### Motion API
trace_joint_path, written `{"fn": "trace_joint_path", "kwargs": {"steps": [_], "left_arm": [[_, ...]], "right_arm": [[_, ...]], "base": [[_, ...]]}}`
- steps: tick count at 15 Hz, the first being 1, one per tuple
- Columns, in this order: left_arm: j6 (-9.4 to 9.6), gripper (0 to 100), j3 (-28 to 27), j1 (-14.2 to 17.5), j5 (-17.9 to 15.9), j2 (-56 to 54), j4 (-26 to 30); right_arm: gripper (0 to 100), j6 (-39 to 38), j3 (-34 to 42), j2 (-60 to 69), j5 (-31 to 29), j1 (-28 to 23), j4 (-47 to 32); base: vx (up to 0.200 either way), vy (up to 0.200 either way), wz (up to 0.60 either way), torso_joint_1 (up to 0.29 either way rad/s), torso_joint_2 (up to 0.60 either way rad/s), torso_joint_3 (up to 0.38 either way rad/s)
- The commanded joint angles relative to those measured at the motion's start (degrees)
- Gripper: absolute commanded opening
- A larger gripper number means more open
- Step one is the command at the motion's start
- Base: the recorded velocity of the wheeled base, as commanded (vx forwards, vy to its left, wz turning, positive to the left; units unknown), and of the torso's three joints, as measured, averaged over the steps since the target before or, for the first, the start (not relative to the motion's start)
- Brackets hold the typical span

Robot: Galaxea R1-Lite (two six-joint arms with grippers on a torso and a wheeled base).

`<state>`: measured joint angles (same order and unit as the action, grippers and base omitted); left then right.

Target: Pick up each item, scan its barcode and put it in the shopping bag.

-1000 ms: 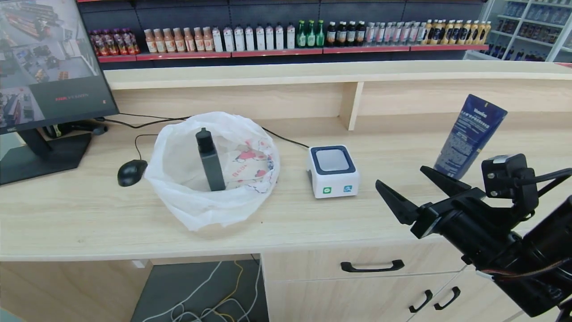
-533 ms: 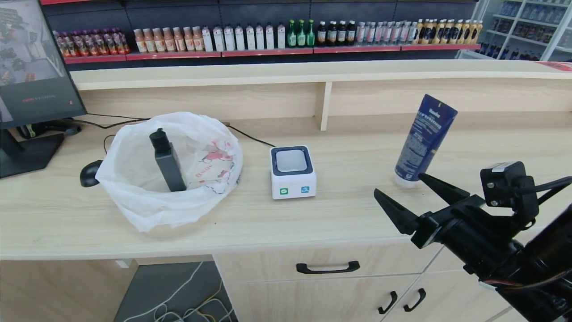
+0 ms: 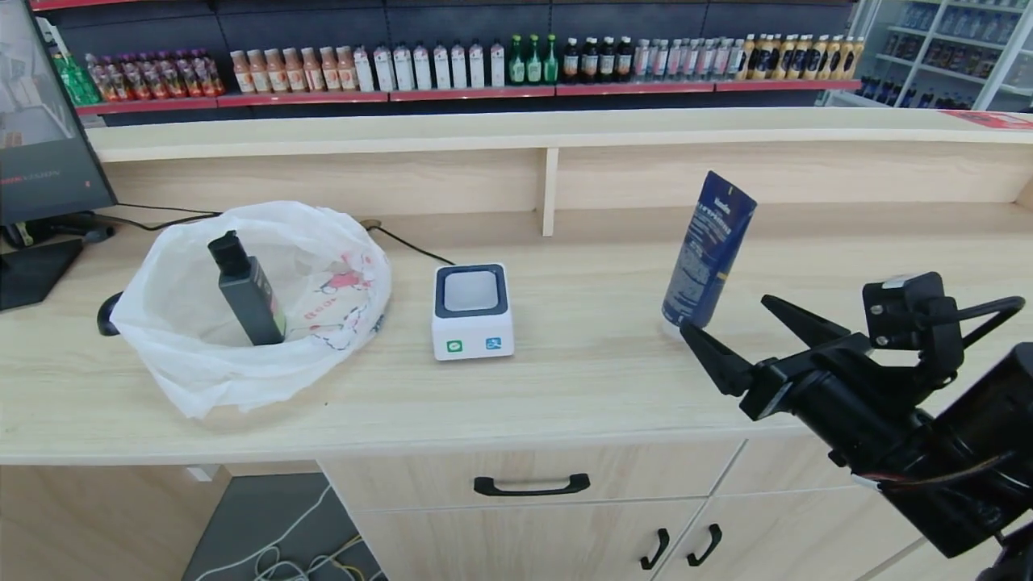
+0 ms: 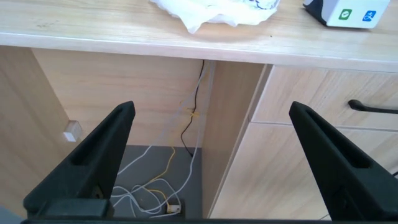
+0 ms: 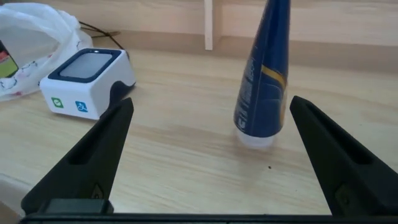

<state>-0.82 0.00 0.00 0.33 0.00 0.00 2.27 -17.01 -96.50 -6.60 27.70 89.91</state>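
— Head view?
— A tall dark blue plastic tube (image 3: 708,250) stands cap-down on the pale wooden counter (image 3: 581,379), just beyond the right gripper (image 3: 726,315), whose jaws are spread; a dark grey bottle (image 3: 246,290) stands in the white plastic shopping bag (image 3: 242,363); a white cube scanner (image 3: 472,311) sits between bag and tube.
— Left wrist?
— The left gripper (image 4: 211,107) is wide open, below the counter's edge.
— Right wrist?
— The tube is upright ahead, untouched.

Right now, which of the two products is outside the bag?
The blue tube, upright on the counter; the dark bottle stands inside the bag.
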Motion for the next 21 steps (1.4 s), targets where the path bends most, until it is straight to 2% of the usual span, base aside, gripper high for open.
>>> {"fn": "trace_joint_path", "kwargs": {"steps": [1,3,8,10,12,14,21], "left_arm": [[0.03,100,0.0,0.1,0.0,0.0,0.0],[-0.06,100,0.0,0.1,0.0,0.0,0.0],[0.03,100,0.0,0.1,0.0,0.0,0.0],[0.03,100,0.0,0.1,0.0,0.0,0.0],[0.03,100,0.0,0.1,0.0,0.0,0.0],[-0.06,100,0.0,0.1,0.0,0.0,0.0],[0.03,100,0.0,0.1,0.0,0.0,0.0]], "right_arm": [[100,0.2,-3.8,-3.8,-0.3,-0.9,0.1],[100,0.5,-7.9,-7.0,-0.3,-1.8,0.1],[100,0.5,-15.7,-15.0,-0.4,-7.8,0.1],[100,1.0,-19.6,-17.7,-0.5,-8.3,0.1],[100,1.2,-22.7,-20.0,-4.7,-8.4,0.1],[100,1.1,-25.2,-21.4,-6.3,-8.5,0.1],[100,1.1,-26.9,-22.6,-6.5,-8.6,0.1]], "base": [[0.0,0.0,0.0,0.0,0.0,0.0],[0.0,0.0,0.0,0.0,0.0,0.0],[0.0,0.0,0.0,0.0,0.0,0.0],[0.0,0.0,0.0,0.0,0.0,0.0],[0.0,0.0,0.0,0.0,0.0,0.0],[0.0,0.0,0.0,0.0,0.0,0.0],[0.0,0.0,0.0,0.0,0.0,0.0]]}}
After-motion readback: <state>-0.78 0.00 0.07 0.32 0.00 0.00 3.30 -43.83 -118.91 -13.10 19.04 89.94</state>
